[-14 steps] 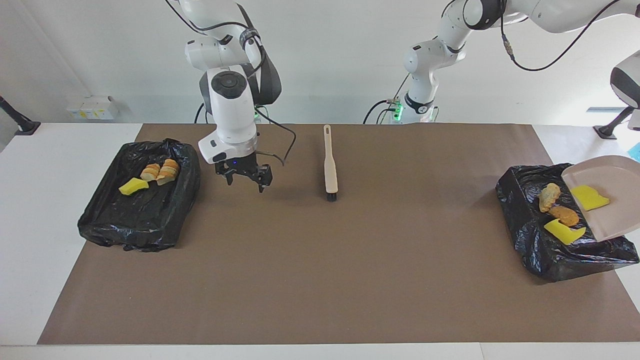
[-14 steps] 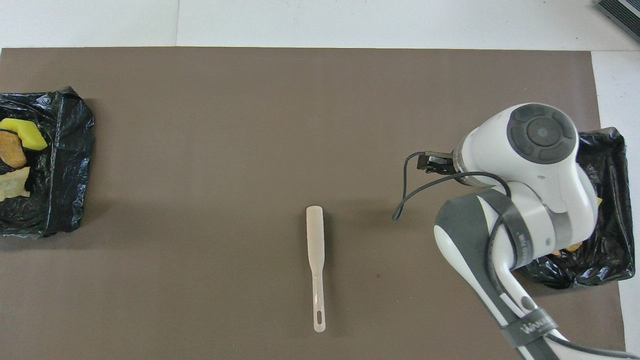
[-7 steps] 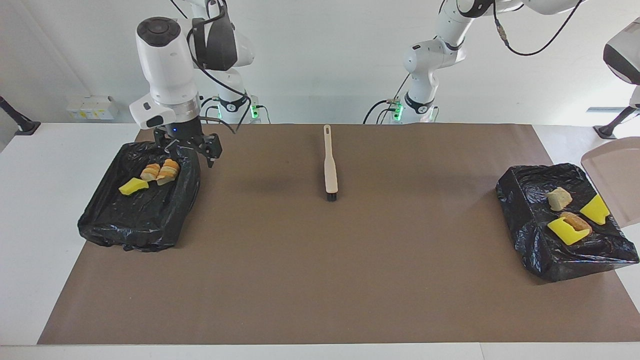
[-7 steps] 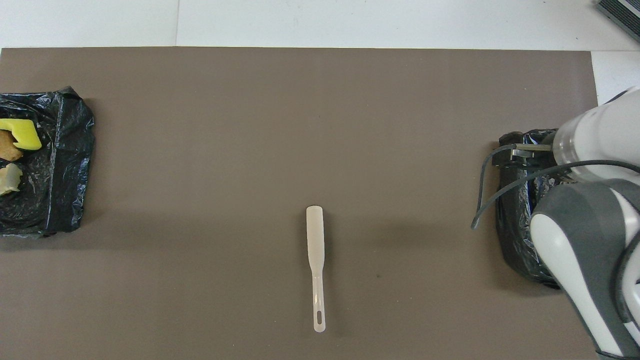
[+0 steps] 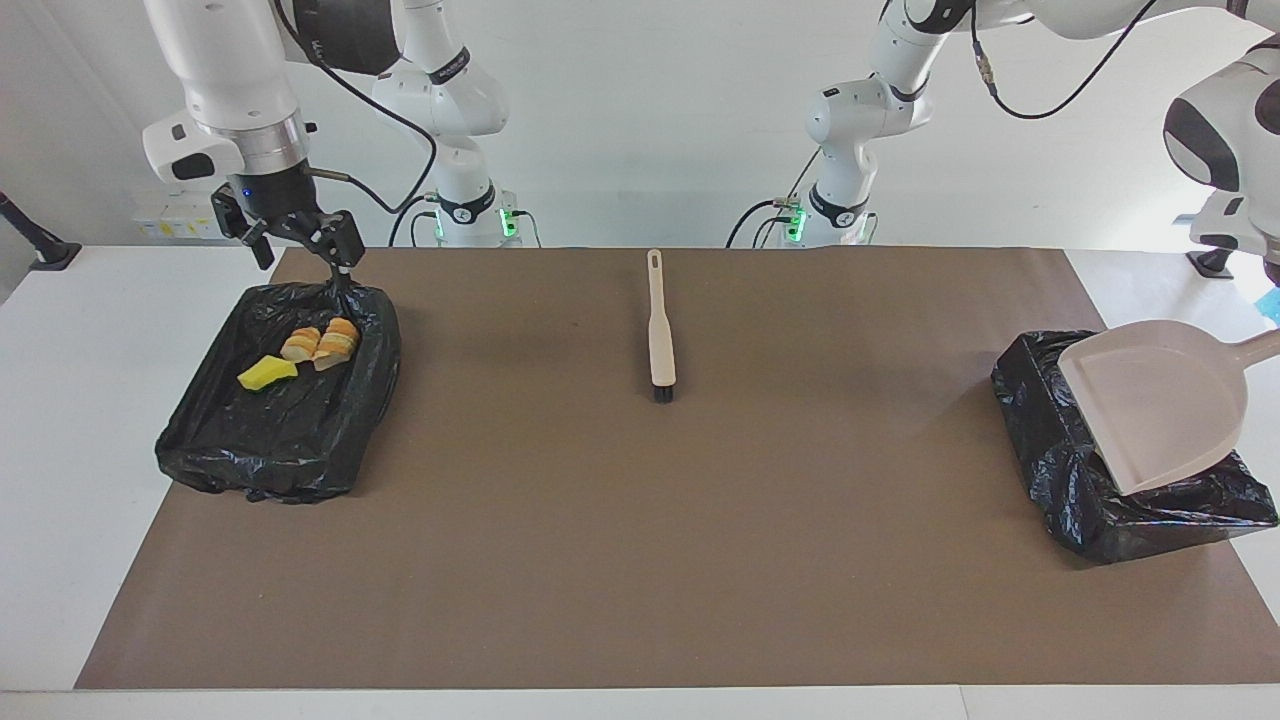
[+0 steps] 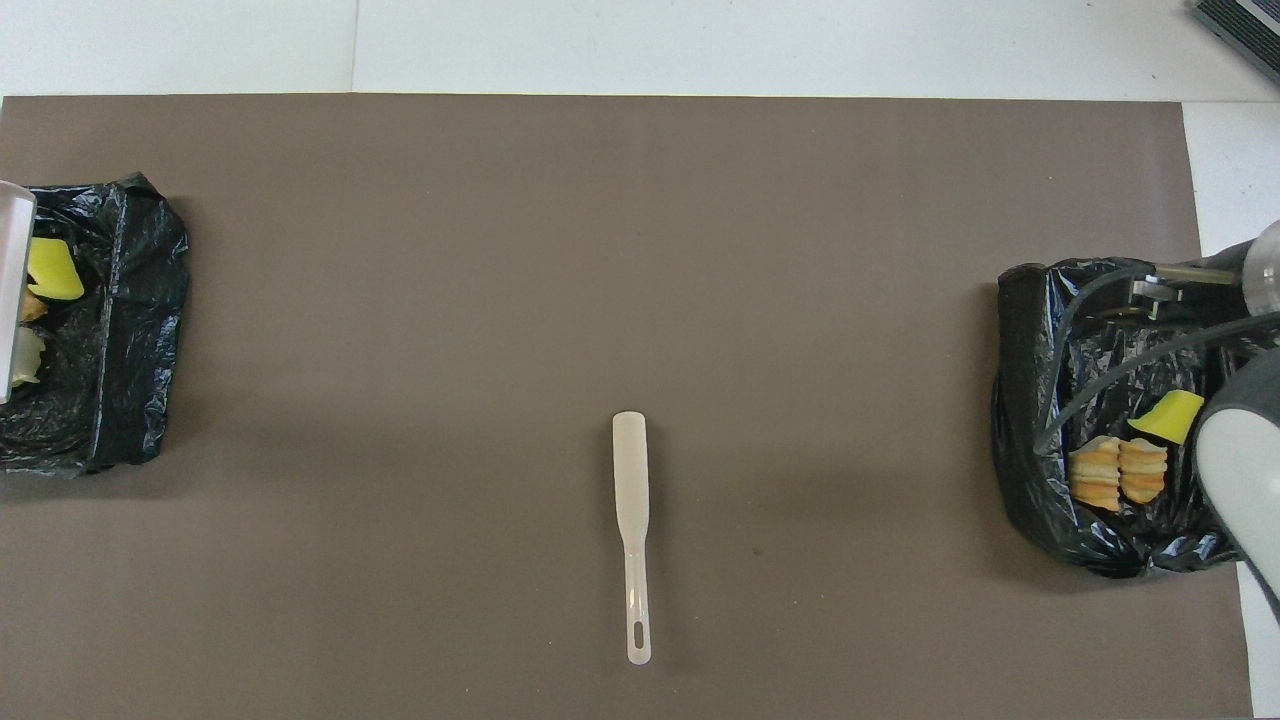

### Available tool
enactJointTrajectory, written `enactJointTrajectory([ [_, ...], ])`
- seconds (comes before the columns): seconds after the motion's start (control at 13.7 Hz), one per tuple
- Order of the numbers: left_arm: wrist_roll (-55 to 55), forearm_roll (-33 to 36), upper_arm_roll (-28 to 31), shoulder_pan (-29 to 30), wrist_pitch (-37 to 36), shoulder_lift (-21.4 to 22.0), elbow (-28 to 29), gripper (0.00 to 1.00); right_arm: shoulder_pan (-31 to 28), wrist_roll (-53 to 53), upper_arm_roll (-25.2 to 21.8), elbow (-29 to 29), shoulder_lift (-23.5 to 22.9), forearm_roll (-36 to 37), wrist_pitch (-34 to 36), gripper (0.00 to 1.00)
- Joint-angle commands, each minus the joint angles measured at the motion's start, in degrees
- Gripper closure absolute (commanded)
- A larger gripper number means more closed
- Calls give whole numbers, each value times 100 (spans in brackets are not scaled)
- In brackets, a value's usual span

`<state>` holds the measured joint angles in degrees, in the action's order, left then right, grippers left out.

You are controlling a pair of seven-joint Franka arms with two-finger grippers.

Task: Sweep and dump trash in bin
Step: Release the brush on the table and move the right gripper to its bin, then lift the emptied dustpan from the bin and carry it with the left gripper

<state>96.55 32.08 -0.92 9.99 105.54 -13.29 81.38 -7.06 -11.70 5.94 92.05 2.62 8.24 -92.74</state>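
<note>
Across the middle of a white table [image 5: 60, 420] lies a broad brown mat [image 5: 640, 560], plain and unmarked, with a white wall [image 5: 640, 120] rising past the robots' end. Two bins lined with black bags sit on the mat, one at each end. The bin at the right arm's end [image 5: 270, 440] holds a yellow foam wedge [image 5: 267, 373] and two tan bread chunks [image 5: 322, 343] lying side by side, all toward the edge nearer the robots. The bin at the left arm's end [image 5: 1100, 510] is largely covered in the facing view by a beige dustpan [image 5: 1160, 410] tilted over it; from overhead, another yellow wedge [image 6: 52, 270] and paler pieces [image 6: 25, 355] show inside it beside the pan's edge. A beige brush [image 5: 658, 325] rests alone on the mat midway between the bins, its dark bristles pointing away from the robots, its handle toward them.

The right gripper [image 5: 295, 235] hangs in the air over the half of its bin farther from the robots, fingers spread wide and holding nothing. The left gripper itself is out of sight past the frame's edge; it is partly closed, and the dustpan's handle runs off toward it, though the grip cannot be seen. Small white boxes [image 5: 180, 215] sit on the table by the wall.
</note>
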Motion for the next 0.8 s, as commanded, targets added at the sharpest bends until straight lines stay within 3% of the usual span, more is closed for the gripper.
enactJointTrajectory([
  [0.0, -276, -1043, 74, -102, -183, 257, 430, 100, -68, 186, -128, -100, 45, -85, 125, 0],
  [0.22, -1327, -1449, 65, -523, -201, 398, 914, 100, -313, 247, -329, 5, 116, -663, 160, 0],
  [0.44, -3802, -2029, 65, -840, -297, 397, 1274, 100, -419, 703, -427, 40, 125, -719, 134, 0],
  [0.73, -6298, -2626, 39, -1577, -254, 336, 1670, 100, -420, 792, -462, 14, 116, -665, 125, 0],
])
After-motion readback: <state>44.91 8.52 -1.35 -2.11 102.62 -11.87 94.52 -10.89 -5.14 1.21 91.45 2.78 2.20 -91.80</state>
